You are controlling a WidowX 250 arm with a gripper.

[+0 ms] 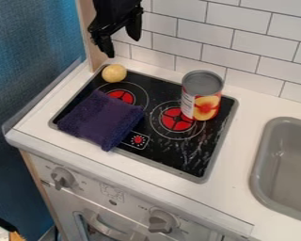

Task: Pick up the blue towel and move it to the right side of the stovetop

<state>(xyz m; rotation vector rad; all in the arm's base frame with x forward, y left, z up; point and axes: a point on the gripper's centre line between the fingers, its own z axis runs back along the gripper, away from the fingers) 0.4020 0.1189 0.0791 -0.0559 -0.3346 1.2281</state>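
Grey knobs (pixel 161 221) fronted the toy oven (pixel 133 195), nearest the camera. Beyond, the dark blue towel (pixel 99 120) lay at 9 o'clock on the stovetop (pixel 178 155), a yellow ball (pixel 114 73) at 11, a can (pixel 201 96) at 2. At 11 o'clock in view hung the black pincer (pixel 122 46), released, fingertips apart

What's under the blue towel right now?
The towel lies on the left side of the stovetop, covering part of the left burner, whose red center partly shows. Anything else beneath is hidden.
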